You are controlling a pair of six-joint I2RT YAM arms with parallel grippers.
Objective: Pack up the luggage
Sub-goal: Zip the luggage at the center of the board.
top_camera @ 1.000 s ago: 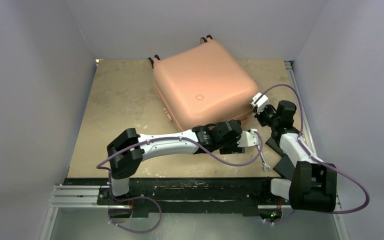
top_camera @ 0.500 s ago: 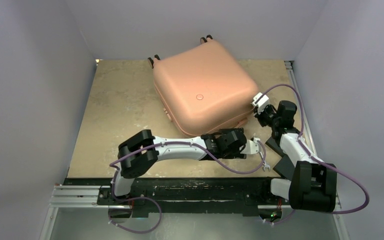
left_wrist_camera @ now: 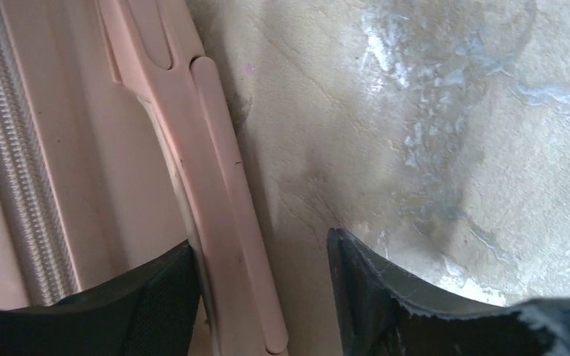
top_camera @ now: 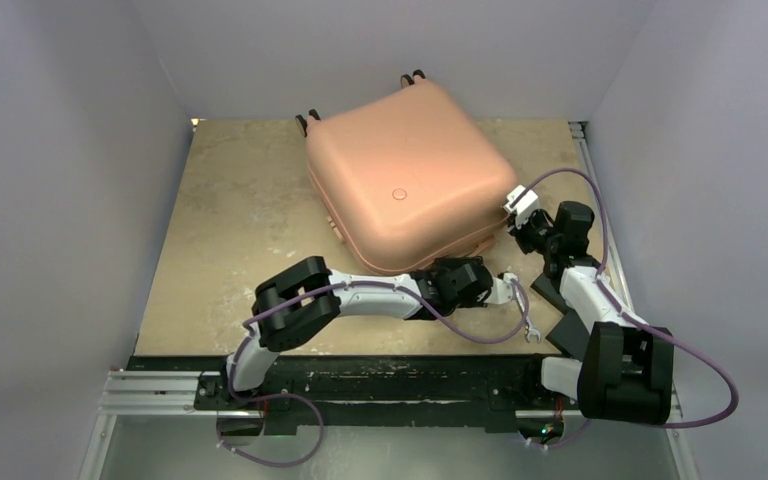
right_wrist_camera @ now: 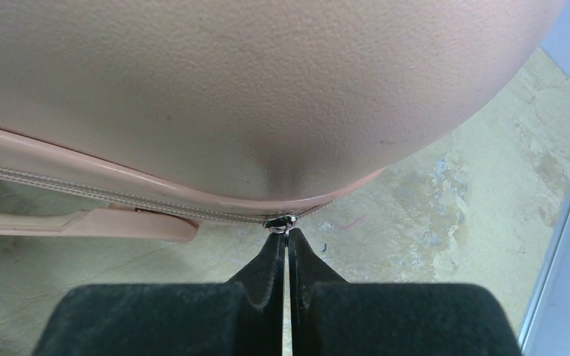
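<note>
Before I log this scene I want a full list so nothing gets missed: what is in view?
luggage: one, salmon pink, closed, flat on the table's far middle
wheels: two pairs showing, dark, luggage's far edge
side handle: one, pink, luggage's near side
zipper pull: one, silver, luggage's right corner
flat pads: two, black, table's right edge by the right arm
table: one, mottled tan
cables: purple, along both arms
left gripper: black, open, fingers either side of the side handle
right gripper: black, shut on the zipper pull
</note>
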